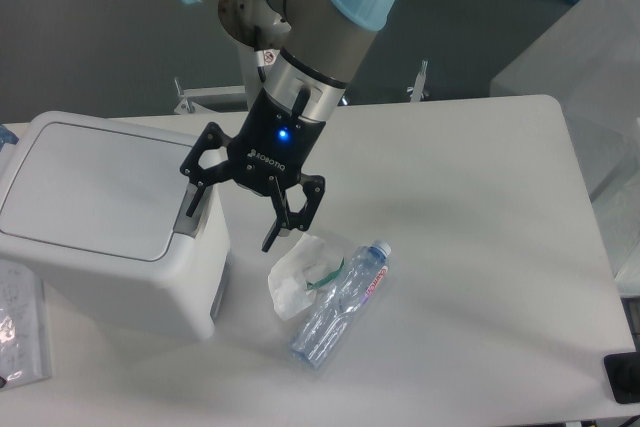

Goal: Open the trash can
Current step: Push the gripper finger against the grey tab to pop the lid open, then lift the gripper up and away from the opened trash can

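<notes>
The white boxy trash can (100, 222) stands at the left of the table with its flat lid (90, 187) shut. A grey push-button tab (188, 219) sits on its right rim. My gripper (230, 213) hangs open and empty just right of the can. Its left finger (195, 187) is over the grey tab, and I cannot tell if it touches. Its right finger (285, 222) points down toward the table.
A crushed clear plastic bottle (340, 302) lies right of the can, with a crumpled white mask or tissue (295, 272) beside it. A clear plastic bag (20, 322) lies at the left edge. A dark object (625, 377) sits at the right edge.
</notes>
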`<state>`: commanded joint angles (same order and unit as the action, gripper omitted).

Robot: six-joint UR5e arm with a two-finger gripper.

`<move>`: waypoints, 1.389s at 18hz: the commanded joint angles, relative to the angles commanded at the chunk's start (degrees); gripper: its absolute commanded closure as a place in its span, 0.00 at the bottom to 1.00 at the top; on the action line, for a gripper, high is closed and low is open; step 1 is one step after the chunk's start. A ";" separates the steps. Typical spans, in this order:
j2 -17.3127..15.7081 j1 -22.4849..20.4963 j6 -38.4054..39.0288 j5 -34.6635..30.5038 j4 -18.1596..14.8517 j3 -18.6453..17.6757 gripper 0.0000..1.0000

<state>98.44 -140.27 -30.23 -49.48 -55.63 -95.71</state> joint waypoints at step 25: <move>-0.35 -4.04 -0.09 0.09 0.17 2.45 0.00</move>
<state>98.09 -144.31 -30.32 -49.39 -55.46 -93.26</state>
